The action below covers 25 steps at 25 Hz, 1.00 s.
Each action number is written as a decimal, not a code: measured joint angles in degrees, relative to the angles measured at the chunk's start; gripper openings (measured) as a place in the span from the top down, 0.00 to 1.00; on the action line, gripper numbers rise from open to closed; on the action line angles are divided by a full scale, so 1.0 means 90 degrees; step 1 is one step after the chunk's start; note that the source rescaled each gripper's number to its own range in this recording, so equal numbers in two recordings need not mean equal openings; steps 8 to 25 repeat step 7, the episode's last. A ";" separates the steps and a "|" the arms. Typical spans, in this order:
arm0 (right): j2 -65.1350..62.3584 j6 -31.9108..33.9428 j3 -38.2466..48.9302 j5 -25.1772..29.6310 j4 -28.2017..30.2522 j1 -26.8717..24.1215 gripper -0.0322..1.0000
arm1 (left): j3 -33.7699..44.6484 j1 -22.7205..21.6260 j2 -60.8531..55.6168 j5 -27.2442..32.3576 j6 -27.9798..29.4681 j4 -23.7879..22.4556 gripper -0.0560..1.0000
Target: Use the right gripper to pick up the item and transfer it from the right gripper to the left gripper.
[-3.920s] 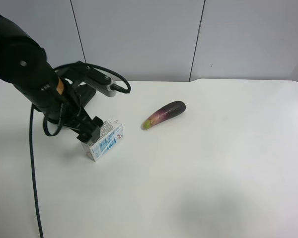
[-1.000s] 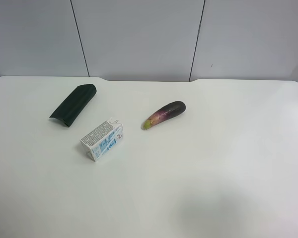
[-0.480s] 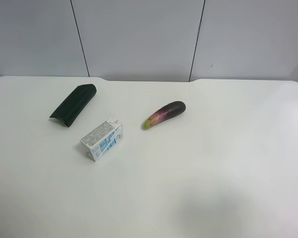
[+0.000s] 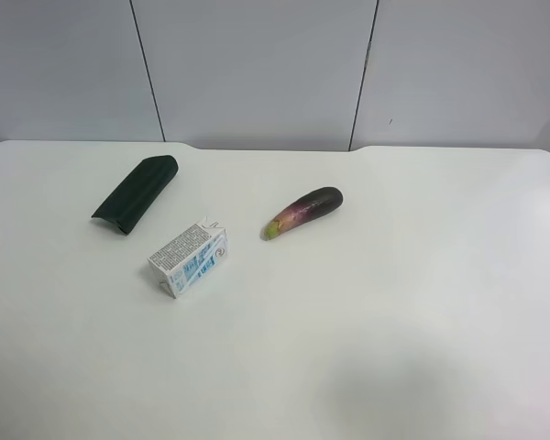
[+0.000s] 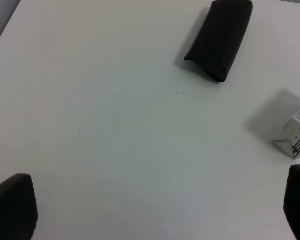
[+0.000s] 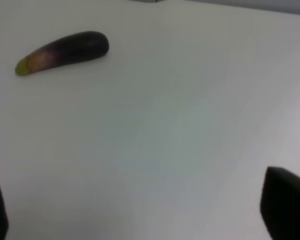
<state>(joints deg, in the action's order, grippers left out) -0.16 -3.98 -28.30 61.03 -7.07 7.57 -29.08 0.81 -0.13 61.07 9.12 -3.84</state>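
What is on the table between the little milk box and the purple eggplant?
Nothing. In the exterior high view, only bare white table lies between the milk box and the eggplant. They lie apart, not touching.

The black arm that stood over the carton [image 4: 189,258] has left the exterior high view, uncovering the dark green oblong [image 4: 136,193].

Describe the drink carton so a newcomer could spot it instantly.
On the white table, look in the exterior high view, where three things lie apart. The carton lies nearest the camera, between the dark green oblong and the purple eggplant. It alone is boxy and white, with blue printing.
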 joint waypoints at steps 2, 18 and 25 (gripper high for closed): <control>0.0000 0.0000 0.0000 0.0000 0.0000 0.0000 0.00 | 0.0000 0.0000 0.0000 0.0000 0.0000 0.0000 0.00; 0.0000 0.0000 0.0000 0.0000 0.0000 0.0000 0.00 | 0.0000 0.0000 0.0000 0.0000 0.0000 0.0000 0.00; 0.0000 0.0000 0.0000 0.0000 0.0000 0.0000 0.00 | 0.0000 0.0000 0.0000 0.0000 0.0000 0.0000 0.00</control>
